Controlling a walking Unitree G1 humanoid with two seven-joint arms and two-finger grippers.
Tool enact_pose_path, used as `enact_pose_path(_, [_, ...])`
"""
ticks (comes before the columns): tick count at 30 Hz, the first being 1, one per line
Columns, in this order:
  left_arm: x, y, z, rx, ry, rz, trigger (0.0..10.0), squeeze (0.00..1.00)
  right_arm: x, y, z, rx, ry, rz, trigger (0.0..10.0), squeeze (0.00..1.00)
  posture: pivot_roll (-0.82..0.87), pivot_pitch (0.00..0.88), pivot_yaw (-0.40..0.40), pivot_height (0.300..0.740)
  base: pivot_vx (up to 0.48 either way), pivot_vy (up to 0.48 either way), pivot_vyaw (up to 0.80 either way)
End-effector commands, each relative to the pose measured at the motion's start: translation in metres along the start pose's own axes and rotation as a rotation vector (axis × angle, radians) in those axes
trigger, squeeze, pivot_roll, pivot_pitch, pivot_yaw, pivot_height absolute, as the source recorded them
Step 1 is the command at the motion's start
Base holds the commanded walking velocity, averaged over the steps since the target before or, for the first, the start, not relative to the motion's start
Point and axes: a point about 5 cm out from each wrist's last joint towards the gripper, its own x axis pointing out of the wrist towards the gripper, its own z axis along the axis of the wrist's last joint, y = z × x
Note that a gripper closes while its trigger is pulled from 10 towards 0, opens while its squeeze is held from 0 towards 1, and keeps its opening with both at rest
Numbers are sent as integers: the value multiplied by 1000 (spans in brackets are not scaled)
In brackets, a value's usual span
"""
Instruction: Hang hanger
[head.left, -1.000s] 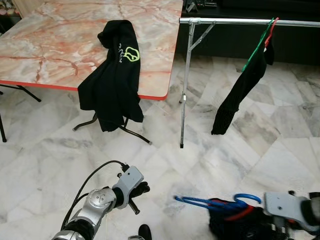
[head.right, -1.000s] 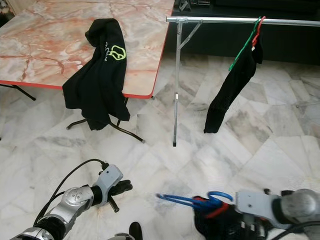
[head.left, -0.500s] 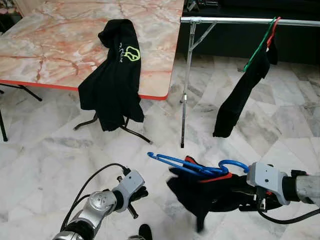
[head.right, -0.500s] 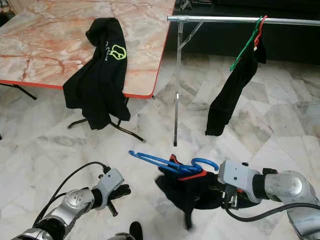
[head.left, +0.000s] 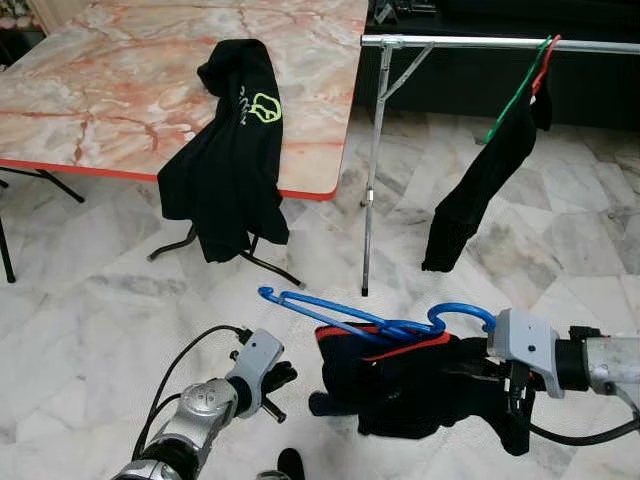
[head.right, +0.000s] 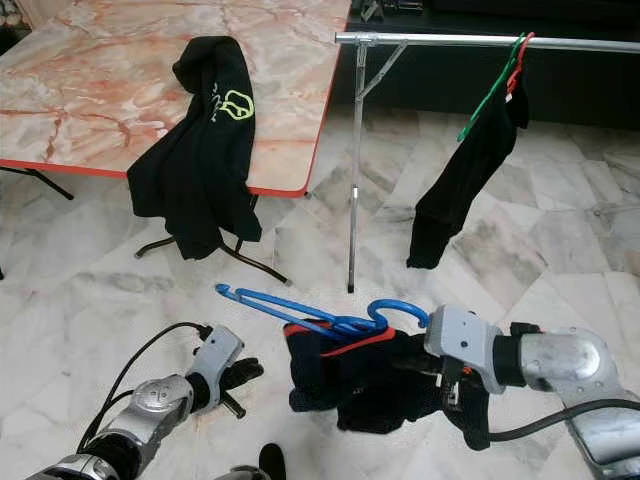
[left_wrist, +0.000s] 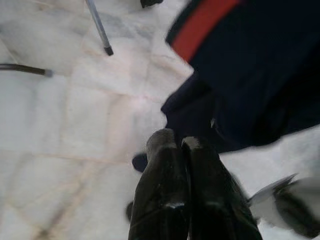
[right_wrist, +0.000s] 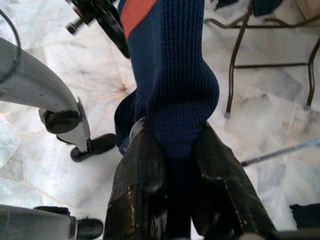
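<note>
A blue hanger (head.left: 365, 322) carries a dark navy garment (head.left: 410, 380) with a red stripe, held low over the floor. My right gripper (right_wrist: 172, 137) is shut on the navy knit fabric just below the hanger's hook (head.left: 462, 314); the cloth hides its fingertips in the eye views. The hanger's long end points to my left. My left gripper (head.left: 276, 379) hangs low on the left, shut and holding nothing, with the garment's edge just beyond its fingers (left_wrist: 165, 150). The metal clothes rail (head.left: 480, 42) stands ahead to the right.
On the rail hang a green and a red hanger (head.left: 525, 80) with a black garment (head.left: 480, 185). The rail's leg (head.left: 372, 170) stands just to the right of the marble-topped folding table (head.left: 100, 100), where a black top (head.left: 232, 150) drapes over the edge. The floor is pale marble tile.
My right arm has lifted the hanger and garment from the bottom right and swung them leftward toward the middle. The left arm has barely moved.
</note>
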Motion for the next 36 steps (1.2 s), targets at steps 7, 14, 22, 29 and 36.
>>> enact_pose_path(7, [2, -10, -12, -239, 3, -58, 10000, 1000, 4, 2, 20, -49, -66, 37, 0, 0, -106, 211, 29, 740, 0, 0, 0])
enact_pose_path(14, [1, -16, -15, -250, 19, -139, 10000, 0, 6, 5, 30, -75, -88, 69, 0, 0, -109, 215, 26, 740, 0, 0, 0])
enact_pose_path(22, [5, -13, -6, -289, -45, -88, 10000, 1000, 5, 10, 42, -95, -129, 107, 0, 0, -109, 219, 23, 740, 0, 0, 0])
enact_pose_path(29, [6, -15, -2, -344, -78, -116, 10000, 569, 3, 11, 47, -98, -139, 124, 0, 0, -117, 225, 18, 740, 0, 0, 0])
enact_pose_path(36, [4, -21, 1, -470, -144, -281, 10000, 0, -1, 11, 53, -90, -172, 139, 0, 0, -120, 228, 16, 740, 0, 0, 0])
